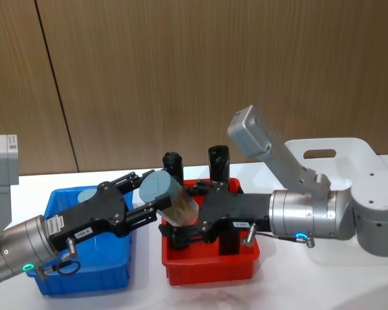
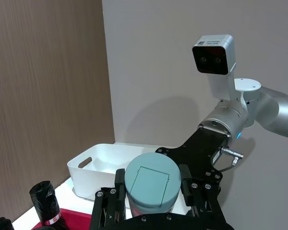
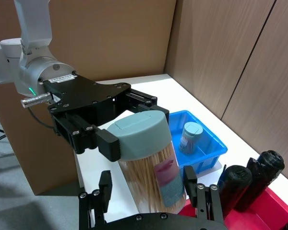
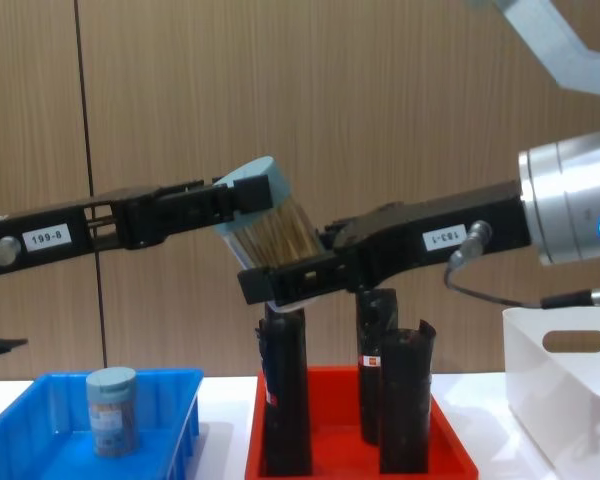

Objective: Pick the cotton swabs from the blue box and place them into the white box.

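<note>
Cotton swabs tub (image 3: 151,163): tilted, between both grippers.
Left gripper (image 1: 150,194): clamped on its lid.
Right gripper (image 1: 180,212): at its base; not yet gripping.

The tub of cotton swabs (image 3: 153,177) in the left claw (image 1: 149,194) is clear glossy plastic with a matt grey-blue lid. Both claws, left and right (image 1: 178,213), are matt black on brushed silvery metal arms. Below them, the blue box (image 1: 119,271) and red tray (image 1: 207,268) are smooth shiny plastic and the black rolls (image 4: 285,390) are crinkled film. Beside the right claw, the white box (image 4: 560,400) is smooth plastic.
</note>
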